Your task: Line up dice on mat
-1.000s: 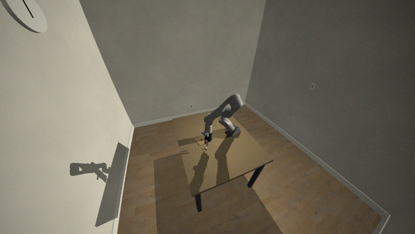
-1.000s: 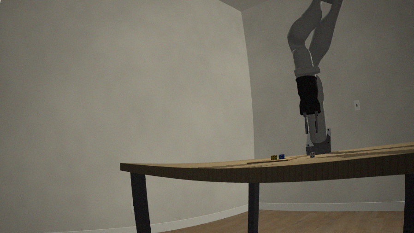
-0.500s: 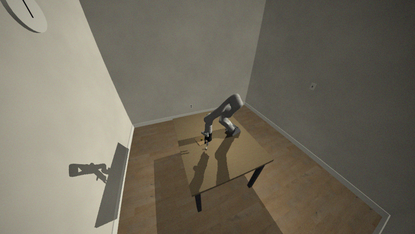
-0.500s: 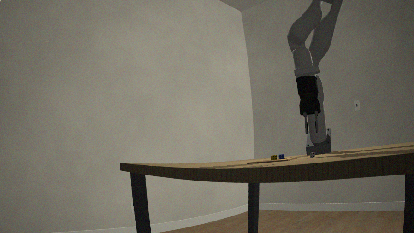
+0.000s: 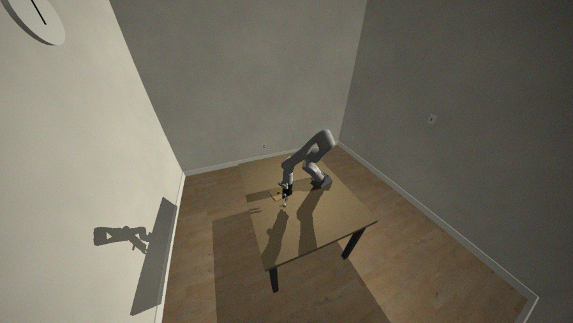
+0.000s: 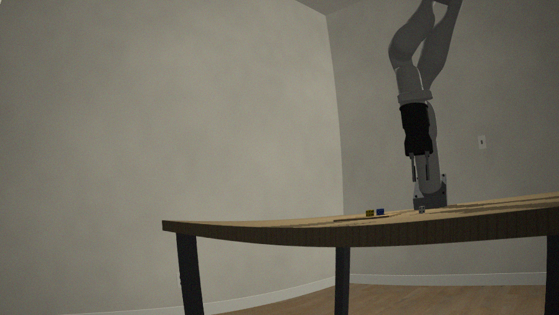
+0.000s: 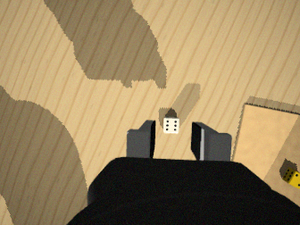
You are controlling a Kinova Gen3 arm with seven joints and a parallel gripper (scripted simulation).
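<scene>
Hovering with fingers (image 5: 286,198) (image 6: 420,180) partly open, nothing between, probably narrowed to suit the white die (image 5: 284,205) (image 6: 421,209) (image 7: 171,125) below, on the table (image 5: 320,216) (image 6: 273,235) (image 7: 232,45) off the mat (image 5: 274,196) (image 6: 361,219) (image 7: 263,129).

Bent over the wooden counter (image 5: 336,220) from its base (image 5: 325,182), with the dark tool (image 5: 285,197) near the small mat (image 5: 274,195), a yellow speck, probably a die (image 5: 278,193), on that mat, and a pale die (image 5: 284,205) on bare wood beside it.
</scene>
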